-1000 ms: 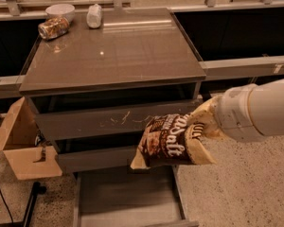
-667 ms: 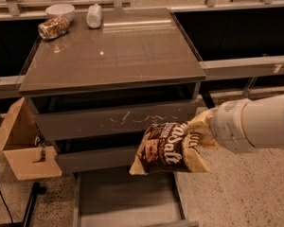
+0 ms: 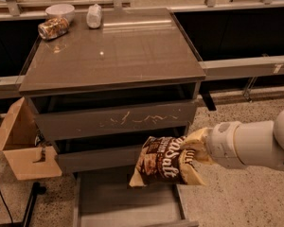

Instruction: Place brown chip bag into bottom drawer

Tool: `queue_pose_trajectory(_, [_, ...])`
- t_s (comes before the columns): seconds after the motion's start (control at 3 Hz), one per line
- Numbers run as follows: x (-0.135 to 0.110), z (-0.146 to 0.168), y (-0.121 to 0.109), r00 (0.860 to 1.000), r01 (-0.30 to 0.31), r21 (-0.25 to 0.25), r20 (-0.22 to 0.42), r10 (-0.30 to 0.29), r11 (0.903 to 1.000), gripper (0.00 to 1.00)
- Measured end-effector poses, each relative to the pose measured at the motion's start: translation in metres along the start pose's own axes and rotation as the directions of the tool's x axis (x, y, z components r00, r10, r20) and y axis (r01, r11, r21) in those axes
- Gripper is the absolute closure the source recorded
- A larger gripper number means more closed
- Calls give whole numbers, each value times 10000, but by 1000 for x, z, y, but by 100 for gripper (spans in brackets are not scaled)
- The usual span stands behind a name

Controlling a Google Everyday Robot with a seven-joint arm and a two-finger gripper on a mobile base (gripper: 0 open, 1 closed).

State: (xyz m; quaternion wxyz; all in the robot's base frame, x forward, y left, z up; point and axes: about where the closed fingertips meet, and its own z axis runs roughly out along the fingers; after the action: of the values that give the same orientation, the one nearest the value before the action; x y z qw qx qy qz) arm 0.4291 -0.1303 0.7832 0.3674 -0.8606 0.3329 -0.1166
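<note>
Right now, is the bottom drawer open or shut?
Open: the bottom drawer is pulled out, floor showing; the hand holds the brown chip bag above it.

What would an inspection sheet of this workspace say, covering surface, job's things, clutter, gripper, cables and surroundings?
Surface: cabinet top, glossy grey-brown, bare across its middle and front.
Job's things: brown chip bag held in the air over the right side of the bottom drawer, which is pulled open; nothing seen on its visible floor.
Clutter: crushed can, white bowl and white bundle at the top's back left.
Gripper: gripper at the bag's right end, reaching in from the right, shut on the bag.
Cables: black cable on the floor at lower left.
Surroundings: cardboard box left of the cabinet; scratched drawer front closed; speckled floor.
</note>
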Motion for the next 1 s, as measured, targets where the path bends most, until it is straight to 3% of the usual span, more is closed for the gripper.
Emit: queue_pose_trajectory(1.0, [21, 82, 35, 9980, 178, 225, 605, -191, 9996, 100])
